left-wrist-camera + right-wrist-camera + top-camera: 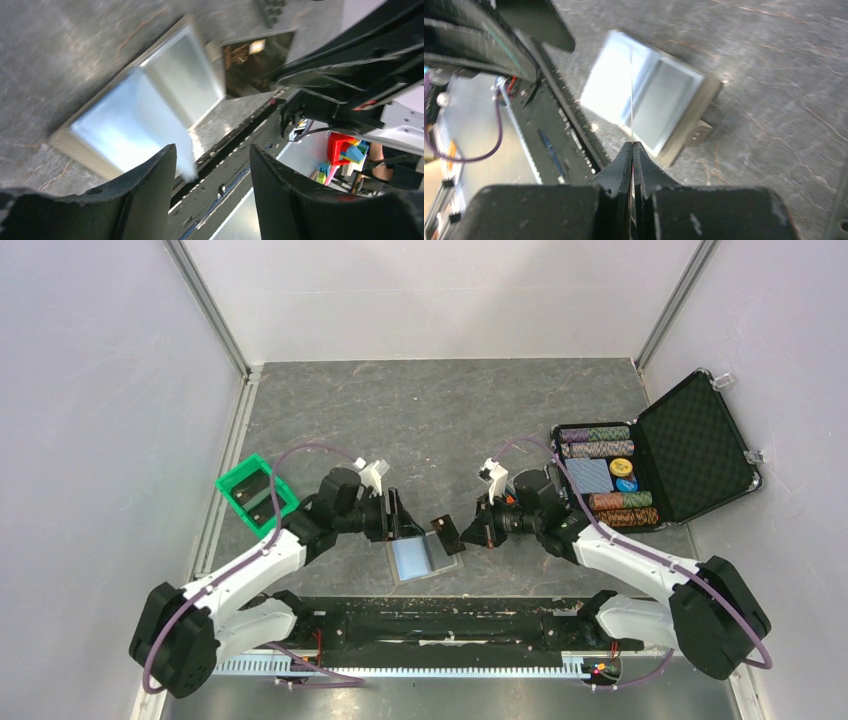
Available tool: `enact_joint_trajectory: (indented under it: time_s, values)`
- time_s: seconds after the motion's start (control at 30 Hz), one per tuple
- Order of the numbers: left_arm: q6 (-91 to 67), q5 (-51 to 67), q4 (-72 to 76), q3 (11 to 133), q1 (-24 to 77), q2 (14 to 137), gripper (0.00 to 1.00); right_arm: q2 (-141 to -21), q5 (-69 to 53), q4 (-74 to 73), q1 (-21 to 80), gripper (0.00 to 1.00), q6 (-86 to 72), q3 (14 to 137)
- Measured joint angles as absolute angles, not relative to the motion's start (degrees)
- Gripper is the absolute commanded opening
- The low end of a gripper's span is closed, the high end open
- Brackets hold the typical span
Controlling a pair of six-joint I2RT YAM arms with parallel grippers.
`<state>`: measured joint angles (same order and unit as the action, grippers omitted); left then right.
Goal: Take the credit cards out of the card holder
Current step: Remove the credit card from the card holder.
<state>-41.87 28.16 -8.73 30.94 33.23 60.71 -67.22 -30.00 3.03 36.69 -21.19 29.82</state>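
Card holder (415,560) lay unfolded on the table (420,420), silvery inside up; one dark credit card (443,533) stood by its right corner, pinched edge-on in the closed right gripper (632,147); the left gripper (212,155), fingers spread and empty, hovered over its left side; well right of it, one black case (700,445) held four chip rows (598,449) and a blue deck (590,476); left, one green bin (232,483).

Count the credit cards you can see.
1: a credit card pinched in the right gripper, by the open card holder. Dark shapes in the green bin may be others.
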Motion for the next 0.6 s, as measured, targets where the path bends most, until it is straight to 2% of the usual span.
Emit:
enact_joint_trajectory:
  time_s: [0.3,0.6]
  values:
    - [-32.0,29.9,-10.0,34.9,33.2,53.9,0.57,-65.7,-44.5,2.1,36.7,0.0,-18.8,30.2]
    - [-28.2,39.1,-12.7,40.5,33.2,60.2,0.5,-64.4,-54.2,8.9,36.7,0.0,-21.9,27.5]
